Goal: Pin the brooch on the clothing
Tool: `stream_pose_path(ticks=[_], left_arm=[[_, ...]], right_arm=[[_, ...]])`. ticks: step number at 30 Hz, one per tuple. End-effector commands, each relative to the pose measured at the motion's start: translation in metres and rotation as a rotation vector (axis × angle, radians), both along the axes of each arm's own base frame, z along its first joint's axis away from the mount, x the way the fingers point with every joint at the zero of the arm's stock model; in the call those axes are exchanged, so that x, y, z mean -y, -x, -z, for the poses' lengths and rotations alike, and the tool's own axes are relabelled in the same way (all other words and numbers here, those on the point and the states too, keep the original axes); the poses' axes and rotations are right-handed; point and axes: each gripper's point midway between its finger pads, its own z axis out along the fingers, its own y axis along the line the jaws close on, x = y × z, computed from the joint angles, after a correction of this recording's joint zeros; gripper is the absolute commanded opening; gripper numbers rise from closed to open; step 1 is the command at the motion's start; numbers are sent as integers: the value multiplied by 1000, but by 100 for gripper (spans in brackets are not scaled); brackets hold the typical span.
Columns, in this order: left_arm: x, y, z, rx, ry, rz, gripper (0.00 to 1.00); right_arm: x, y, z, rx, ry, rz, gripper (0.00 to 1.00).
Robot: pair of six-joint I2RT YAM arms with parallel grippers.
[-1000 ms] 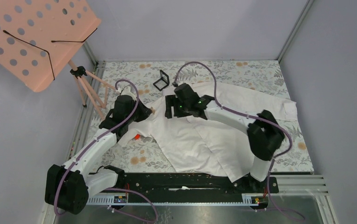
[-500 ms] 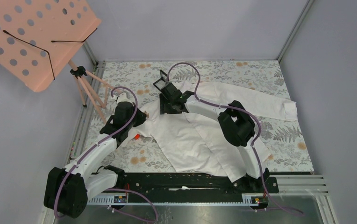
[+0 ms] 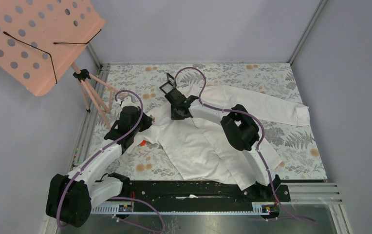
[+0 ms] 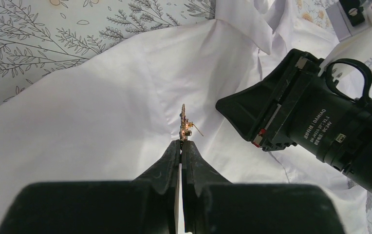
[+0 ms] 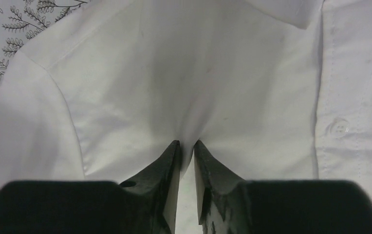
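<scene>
The clothing (image 3: 198, 141), a white collared shirt, lies spread on the floral table cover. My left gripper (image 4: 181, 142) is shut on the brooch (image 4: 184, 123), which shows edge-on as a thin glinting piece with its pin wire sticking out, just above the shirt (image 4: 101, 107). In the top view the left gripper (image 3: 150, 118) is at the shirt's left shoulder. My right gripper (image 3: 175, 115) sits on the chest below the collar, close to the right of the brooch. Its fingertips (image 5: 185, 143) pinch a raised fold of shirt fabric (image 5: 198, 73).
A small black square case (image 3: 167, 83) stands just behind the collar. A little red block (image 3: 143, 143) lies by the shirt's left edge. A pink perforated stand (image 3: 33, 39) on a tripod (image 3: 94, 92) is at the back left. Grey walls enclose the table.
The right arm has swung left across the shirt and come down by the collar, and its jaws have narrowed onto a fold of fabric. The left gripper edged slightly down with the brooch.
</scene>
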Motion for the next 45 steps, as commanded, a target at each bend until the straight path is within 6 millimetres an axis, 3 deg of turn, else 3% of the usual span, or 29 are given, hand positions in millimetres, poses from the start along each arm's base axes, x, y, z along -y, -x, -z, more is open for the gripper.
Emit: stream_pose_path(ticks=[1,5,10,21,30,39,45], left_arm=[[1,-13,-7,51,-11,-25,0],[15,-23,-3,43,-13,-10,0],[30,-40,-4,54,-27,13,0],[47,-61,18,38,-92,54,0],[56,-63,26,28,-115,101,0],[61,-64,31,16,-126,115,0],[62,-63,31,14,-129,119,0]], right_arm=[[-6,-7,-21,47,-45,18,23],[-7,-4,-33,59,-75,3,33],[-4,-4,-43,78,-80,1,35],[-8,0,-44,83,-123,-11,9],[-5,2,-58,105,-158,-1,28],[-8,3,-54,98,-164,-14,22],[-3,3,-48,91,-135,5,25]])
